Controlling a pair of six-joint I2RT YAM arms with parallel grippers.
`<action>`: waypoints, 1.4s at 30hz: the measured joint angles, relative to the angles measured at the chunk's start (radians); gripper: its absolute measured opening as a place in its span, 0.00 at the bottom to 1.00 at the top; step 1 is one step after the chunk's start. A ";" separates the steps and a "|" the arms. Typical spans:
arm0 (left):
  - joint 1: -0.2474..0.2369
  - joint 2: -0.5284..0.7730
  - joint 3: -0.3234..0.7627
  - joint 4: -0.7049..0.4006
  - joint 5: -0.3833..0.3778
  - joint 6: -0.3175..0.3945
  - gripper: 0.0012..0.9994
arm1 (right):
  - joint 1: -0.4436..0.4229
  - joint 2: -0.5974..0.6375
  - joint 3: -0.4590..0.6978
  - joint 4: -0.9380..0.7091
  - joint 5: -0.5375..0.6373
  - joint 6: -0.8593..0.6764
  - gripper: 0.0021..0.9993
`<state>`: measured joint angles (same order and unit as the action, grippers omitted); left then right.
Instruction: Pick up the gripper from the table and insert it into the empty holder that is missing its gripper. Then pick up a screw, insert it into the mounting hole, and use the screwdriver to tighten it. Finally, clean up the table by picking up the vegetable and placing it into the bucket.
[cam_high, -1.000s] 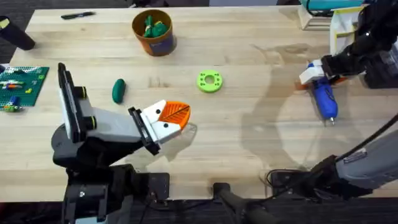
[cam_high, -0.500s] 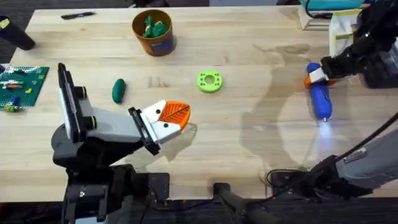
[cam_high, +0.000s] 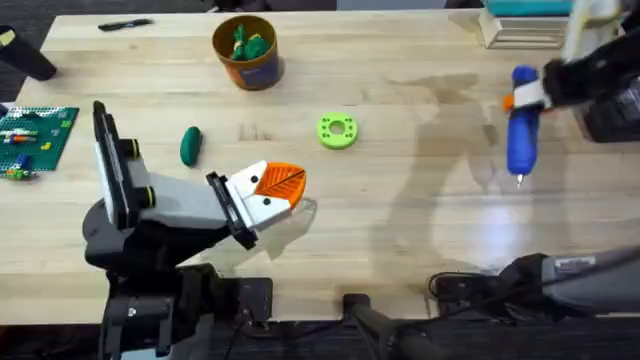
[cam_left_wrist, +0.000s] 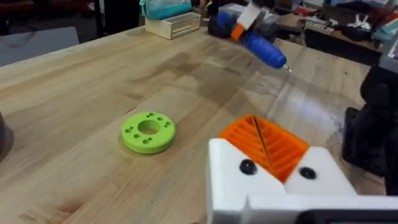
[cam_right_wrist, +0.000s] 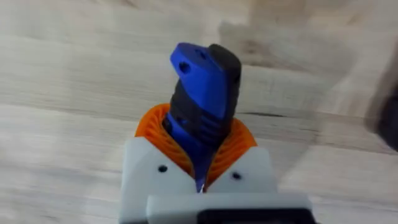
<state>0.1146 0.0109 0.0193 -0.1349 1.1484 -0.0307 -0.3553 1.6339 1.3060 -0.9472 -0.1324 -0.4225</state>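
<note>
My right gripper (cam_high: 527, 97) is shut on the blue screwdriver (cam_high: 521, 137) and holds it above the table at the far right, metal tip pointing at the near edge. The right wrist view shows the screwdriver (cam_right_wrist: 203, 93) clamped between orange pads (cam_right_wrist: 152, 127). My left gripper (cam_high: 278, 186) rests low at centre left, its orange pads (cam_left_wrist: 264, 144) pressed together on white bases. The dark green vegetable (cam_high: 190, 145) lies on the table left of it. The orange bucket (cam_high: 247, 52) stands at the far edge with leafy green pieces inside. A loose orange gripper piece and a loose screw are out of view.
A lime green disc with holes (cam_high: 337, 131) lies mid-table, ahead of the left gripper. A green brick plate (cam_high: 35, 135) sits at the left edge, a black pen (cam_high: 125, 24) at the far left, and a wooden box (cam_high: 520, 30) at the far right corner.
The right gripper has lifted the screwdriver off the table and carried it farther away and slightly right. The left arm has not moved.
</note>
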 joint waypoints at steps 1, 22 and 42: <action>0.000 0.000 0.000 0.000 0.000 0.000 0.00 | 0.006 -0.043 0.000 -0.001 -0.010 0.005 0.02; 0.000 0.000 0.000 0.000 0.000 0.000 0.00 | 0.287 -0.670 -0.060 0.180 -0.431 0.112 0.02; 0.000 0.000 0.000 0.000 0.000 0.000 0.00 | 0.880 -0.524 -0.317 1.083 -0.536 0.315 0.02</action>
<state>0.1146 0.0109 0.0193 -0.1349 1.1483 -0.0303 0.5243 1.1100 0.9890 0.1357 -0.6688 -0.1078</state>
